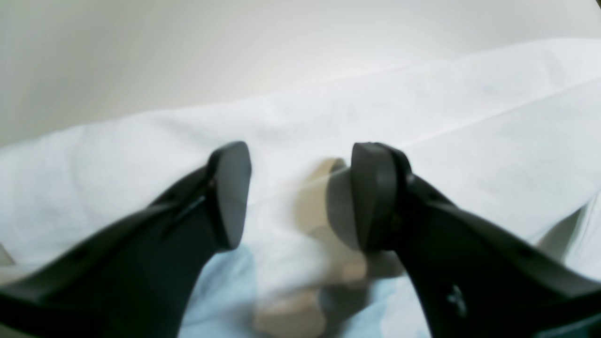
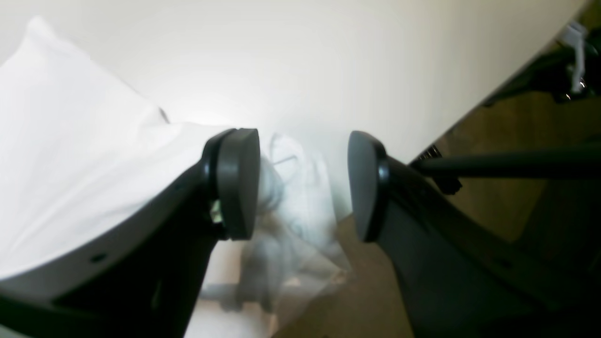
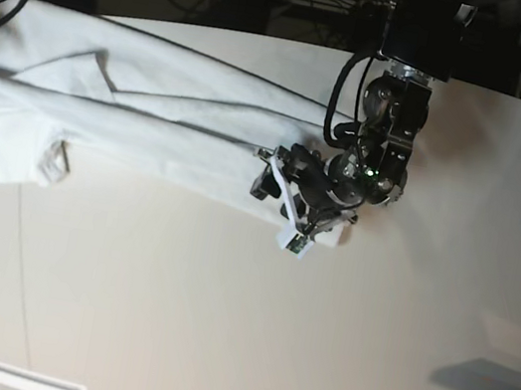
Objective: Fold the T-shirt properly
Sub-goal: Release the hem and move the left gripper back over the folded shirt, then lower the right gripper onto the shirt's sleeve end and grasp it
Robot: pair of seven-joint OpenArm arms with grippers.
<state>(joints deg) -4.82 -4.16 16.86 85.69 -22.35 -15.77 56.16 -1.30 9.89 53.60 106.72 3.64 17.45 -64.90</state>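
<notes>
The T-shirt (image 3: 152, 120) lay in a long folded strip across the far left of the table (image 3: 217, 329), and the left claw (image 1: 300, 195) hung wide over its end, the right claw (image 2: 303, 183) wide too, probably ready to pinch next.

My left pincer (image 1: 300, 195) sits in front of a blurred tan/grey patch on the T-shirt (image 1: 422, 117), can't tell what it is. In the right wrist view the cloth between my right pincer (image 2: 303, 183) tips is a soft smear, folds unreadable. In base view my right arm is cut off at top-left edge, and my left arm hides the shirt's near end.
</notes>
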